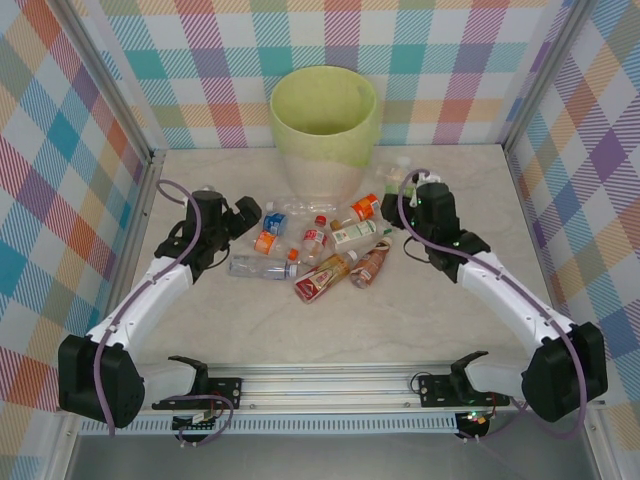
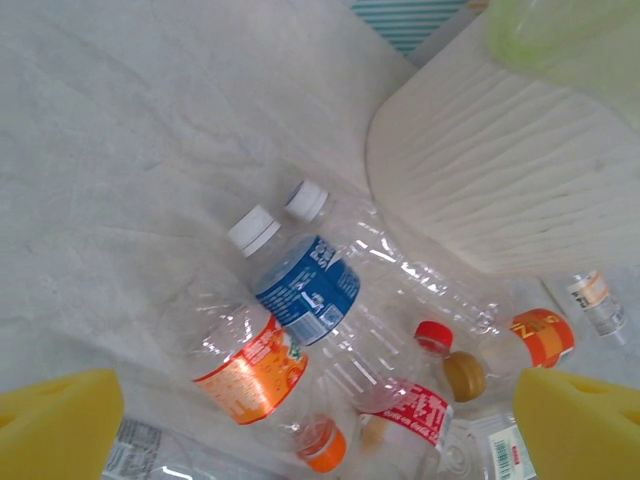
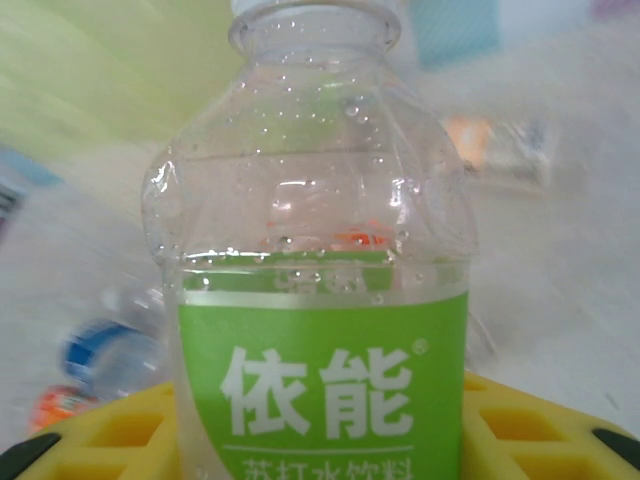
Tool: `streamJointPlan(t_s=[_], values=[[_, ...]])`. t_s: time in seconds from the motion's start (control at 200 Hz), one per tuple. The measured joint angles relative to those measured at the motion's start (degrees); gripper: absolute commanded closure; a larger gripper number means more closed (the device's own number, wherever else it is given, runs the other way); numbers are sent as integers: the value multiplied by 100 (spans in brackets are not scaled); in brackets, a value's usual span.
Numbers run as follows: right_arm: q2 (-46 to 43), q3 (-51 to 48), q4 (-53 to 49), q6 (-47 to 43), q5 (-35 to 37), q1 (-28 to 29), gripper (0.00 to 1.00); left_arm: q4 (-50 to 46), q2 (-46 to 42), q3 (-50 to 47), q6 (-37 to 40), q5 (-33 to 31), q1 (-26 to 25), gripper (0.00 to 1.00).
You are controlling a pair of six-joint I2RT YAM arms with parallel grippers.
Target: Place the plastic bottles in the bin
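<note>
Now the right gripper point(image 3: 320, 440) pinches the green bottle point(image 3: 322, 380) low on its label, just right of the bin point(image 1: 318, 160). Held so low, the slick bottle could tip or slip out and miss the rim. Meanwhile the left gripper point(image 2: 320, 425) hangs wide open beside the pile's left edge, left of the bin.

Soft, even light is falling from overhead, leaving only faint shadows beside the plastic bottles point(image 1: 322, 284) on the pale table point(image 1: 400, 335). Small glints are showing on their clear plastic. Close to the right wrist camera, the green-labelled bottle point(image 3: 320, 300) is showing sharp while everything behind it is smearing into blur.
</note>
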Motion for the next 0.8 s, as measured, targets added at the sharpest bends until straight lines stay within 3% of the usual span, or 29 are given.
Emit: streamJointPlan(t_s=[0.17,0.425,0.585,0.805], values=[[616,1488,243,-660,-981,0,50,-133,-4,-144,-4,15,37,0],[2332,3947,190,-1163,-1639,11,50,-151,-74,-247,-111,98,59,0],[3462,5320,-70,-1355,-1567,11,50,-151,-114,-262,-149,103,59,0],[5209,7746,-1067,-1613,-946,11,48,-149,-120,-267,-170,160,85,0]])
